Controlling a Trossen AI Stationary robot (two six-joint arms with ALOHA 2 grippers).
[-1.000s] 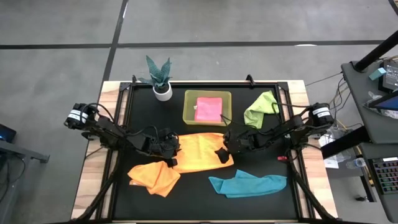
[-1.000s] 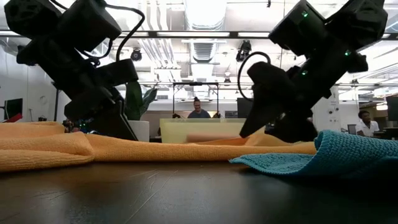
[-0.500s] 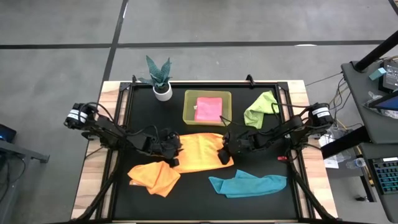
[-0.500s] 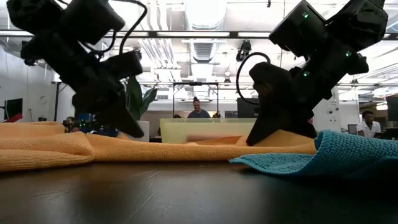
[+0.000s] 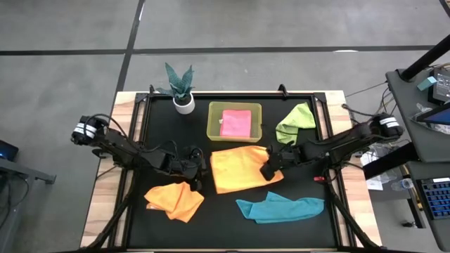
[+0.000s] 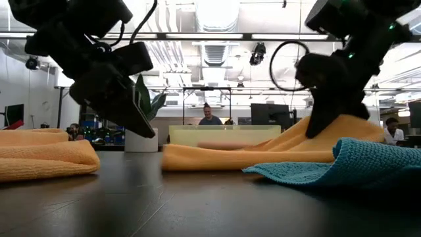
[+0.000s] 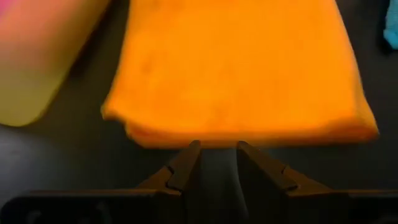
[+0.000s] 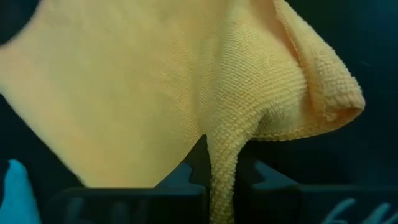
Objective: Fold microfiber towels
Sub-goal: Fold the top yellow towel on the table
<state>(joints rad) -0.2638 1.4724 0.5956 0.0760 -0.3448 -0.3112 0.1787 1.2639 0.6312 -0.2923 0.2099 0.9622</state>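
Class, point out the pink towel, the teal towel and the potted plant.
pink towel (image 5: 236,124), high view, middle of the cloth inside the bin
teal towel (image 5: 280,209), high view, middle of the cloth
potted plant (image 5: 184,104), high view, white pot

Four cameras, one worktop

One hangs overhead, looking straight down on the whole worktop (image 5: 140,211); another sits at worktop level, facing across into the room at twelve o'clock. Each wrist camera peers close along its own pincer, left pincer (image 7: 217,155) and right pincer (image 8: 221,165), from opposite ends of the pinched orange towel (image 5: 239,170), which all four views share: the overhead at centre, the level one edge-on (image 6: 217,158).
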